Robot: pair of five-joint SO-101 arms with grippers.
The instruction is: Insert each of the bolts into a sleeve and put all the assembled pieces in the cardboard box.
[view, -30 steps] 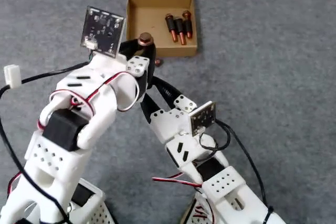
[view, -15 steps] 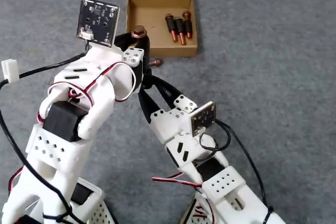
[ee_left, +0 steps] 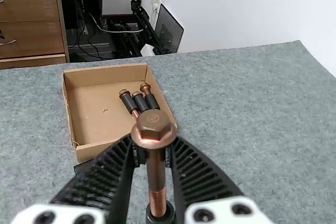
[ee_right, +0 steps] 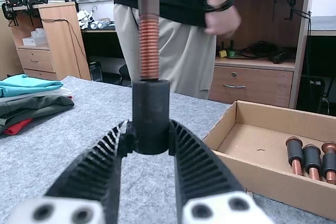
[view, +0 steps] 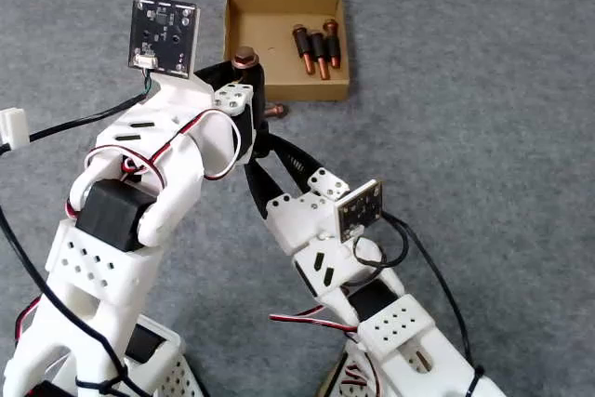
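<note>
Pinching the copper bolt (ee_left: pixel 153 129) just under its hex head, the left tool (ee_left: pixel 151 148) holds it upright, threaded end entered in the black sleeve (ee_right: pixel 150 114) that the right tool (ee_right: pixel 150 129) clamps from both sides, near the desk's far edge close by the cardboard box (view: pixel 256 25) holding three assembled pieces (view: pixel 317 48). Risk, as I judge it: tilt between the two tools could jam the threads at the sleeve mouth, or a push could slip the sleeve through its grip. No brand, label or writing legible.

I can make out no legible writing, label, number or sign on anything before me.
</note>
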